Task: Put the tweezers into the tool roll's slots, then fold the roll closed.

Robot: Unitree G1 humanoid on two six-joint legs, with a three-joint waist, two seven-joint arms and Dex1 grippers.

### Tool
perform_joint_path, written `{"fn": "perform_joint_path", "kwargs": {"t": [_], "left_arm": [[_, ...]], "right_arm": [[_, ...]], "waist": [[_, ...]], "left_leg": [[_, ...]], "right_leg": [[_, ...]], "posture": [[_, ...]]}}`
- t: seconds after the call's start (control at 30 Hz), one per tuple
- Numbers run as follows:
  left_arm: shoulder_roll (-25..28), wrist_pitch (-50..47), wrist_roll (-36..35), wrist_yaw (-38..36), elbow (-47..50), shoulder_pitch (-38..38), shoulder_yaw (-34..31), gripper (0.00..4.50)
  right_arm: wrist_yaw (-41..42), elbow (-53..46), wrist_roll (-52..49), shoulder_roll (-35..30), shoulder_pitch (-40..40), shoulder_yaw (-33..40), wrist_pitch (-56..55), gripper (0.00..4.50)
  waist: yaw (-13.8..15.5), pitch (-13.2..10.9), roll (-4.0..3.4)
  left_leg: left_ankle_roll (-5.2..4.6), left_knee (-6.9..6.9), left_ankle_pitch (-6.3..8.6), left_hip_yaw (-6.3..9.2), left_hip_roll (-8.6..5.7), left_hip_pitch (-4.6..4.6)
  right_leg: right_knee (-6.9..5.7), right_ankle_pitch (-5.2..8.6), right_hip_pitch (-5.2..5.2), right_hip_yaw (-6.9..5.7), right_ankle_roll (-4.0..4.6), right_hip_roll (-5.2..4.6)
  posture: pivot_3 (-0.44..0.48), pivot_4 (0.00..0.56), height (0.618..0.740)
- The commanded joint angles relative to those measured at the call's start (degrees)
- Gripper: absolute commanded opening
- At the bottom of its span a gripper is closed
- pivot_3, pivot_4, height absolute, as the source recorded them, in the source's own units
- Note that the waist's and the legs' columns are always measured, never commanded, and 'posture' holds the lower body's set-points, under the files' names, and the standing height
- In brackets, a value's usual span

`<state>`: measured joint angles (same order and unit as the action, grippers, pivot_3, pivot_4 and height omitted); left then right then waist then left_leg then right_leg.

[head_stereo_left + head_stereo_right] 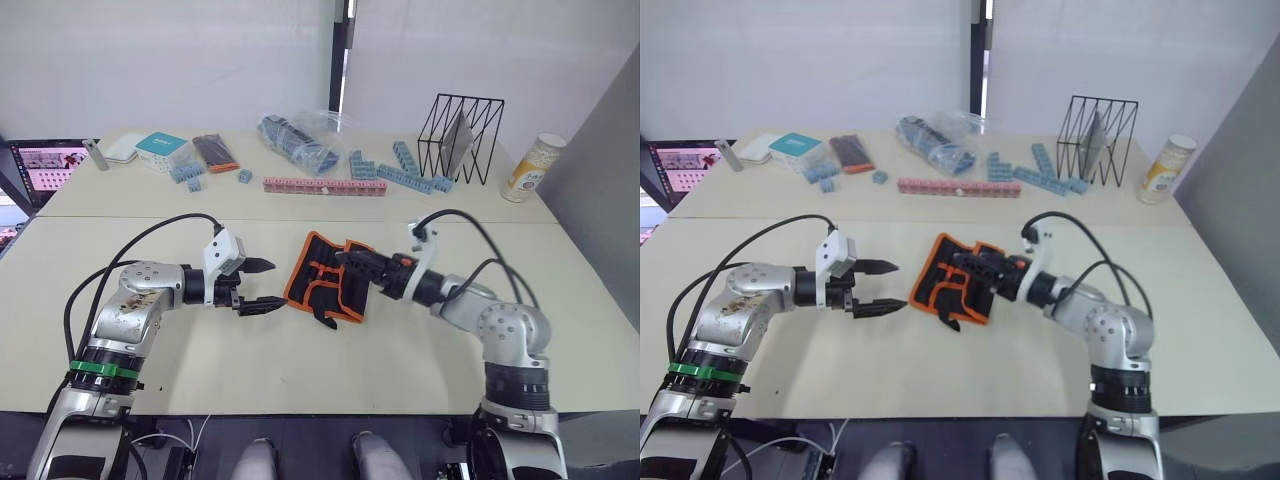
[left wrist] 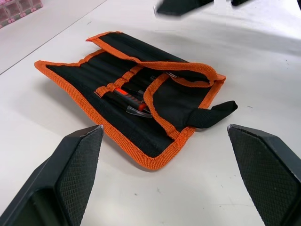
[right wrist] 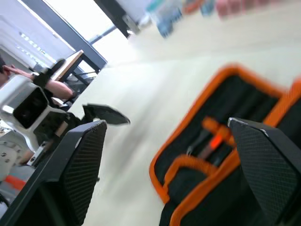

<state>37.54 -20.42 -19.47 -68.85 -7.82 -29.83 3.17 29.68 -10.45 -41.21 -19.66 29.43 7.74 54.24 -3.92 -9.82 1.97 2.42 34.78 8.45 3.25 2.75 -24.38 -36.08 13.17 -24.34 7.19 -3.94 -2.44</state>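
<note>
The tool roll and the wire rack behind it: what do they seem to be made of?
The black tool roll with orange trim looks like matte woven fabric: it creases softly and its edges are bound with tape. The black wire rack seems thin painted metal rod, though coated plastic is possible.

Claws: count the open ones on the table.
2. The left claw is open beside the tool roll; the right claw is open over the roll's far side.

Black tool roll (image 2: 136, 101) with orange trim, cream table (image 1: 300, 350), pink block strip (image 1: 325, 186), teal box (image 1: 160, 146)
</note>
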Motion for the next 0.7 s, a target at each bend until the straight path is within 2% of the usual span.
{"fn": "perform_joint_path", "kwargs": {"t": [0.03, 0.17, 0.3, 0.4, 0.57, 0.7], "left_arm": [[-0.34, -1.38, -2.54, 0.22, 1.46, -1.05, -2.14, 4.5], [-1.32, -2.93, -3.84, 1.11, 1.53, -1.34, -2.85, 4.5], [-1.76, -4.18, -4.75, 2.13, 1.89, -1.27, -3.56, 4.5], [-2.12, -5.3, -5.25, 3.55, 1.78, -1.21, -4.31, 4.5], [-2.52, -13.25, -8.0, 6.37, 0.96, -0.8, -5.93, 4.5], [-3.53, -19.7, -9.78, 9.69, 0.26, -0.8, -6.58, 4.5]], "right_arm": [[4.29, -0.53, 6.84, -3.76, -1.83, -4.59, -8.63, 2.92], [8.37, 0.77, 18.26, -7.32, -3.56, -14.06, -21.43, 1.56], [9.05, 2.54, 21.34, -5.9, -4.85, -17.04, -25.11, 0.18], [8.93, 5.26, 24.85, -5.89, -5.29, -18.86, -27.53, 0.08], [9.29, 12.61, 31.0, -5.65, -8.47, -22.58, -32.4, 0.08], [9.5, 14.3, 33.42, -6.24, -9.9, -23.32, -34.03, 0.08]], "waist": [[-0.02, 0.0, 0.01], [-0.31, 0.0, 0.0], [-0.22, 0.0, 0.01], [0.04, 0.0, 0.01], [0.19, 0.0, 0.01], [0.02, 0.02, 0.04]], "left_leg": [[0.0, 0.0, 0.0, 0.0, 0.0, 0.0], [0.0, -0.01, 0.0, -0.04, 0.01, 0.04], [0.0, -0.01, 0.0, -0.03, 0.01, 0.05], [0.0, 0.05, 0.0, -0.03, 0.0, 0.02], [0.0, 0.08, 0.0, -0.01, -0.02, 0.03], [0.0, 0.07, 0.0, 0.0, -0.01, 0.15]], "right_leg": [[0.0, 0.01, 0.0, 0.0, 0.01, 0.0], [-0.03, 0.01, -0.03, 0.01, 0.01, 0.01], [-0.06, 0.01, -0.02, 0.01, 0.01, 0.02], [-0.02, 0.0, 0.0, 0.02, -0.01, 0.0], [-0.02, -0.01, 0.04, 0.01, -0.01, 0.0], [-0.04, -0.01, 0.13, 0.01, -0.02, 0.01]], "posture": [[0.0, 0.15, 0.74], [0.0, 0.15, 0.74], [0.0, 0.15, 0.74], [0.0, 0.15, 0.74], [0.0, 0.15, 0.74], [0.0, 0.15, 0.74]]}}
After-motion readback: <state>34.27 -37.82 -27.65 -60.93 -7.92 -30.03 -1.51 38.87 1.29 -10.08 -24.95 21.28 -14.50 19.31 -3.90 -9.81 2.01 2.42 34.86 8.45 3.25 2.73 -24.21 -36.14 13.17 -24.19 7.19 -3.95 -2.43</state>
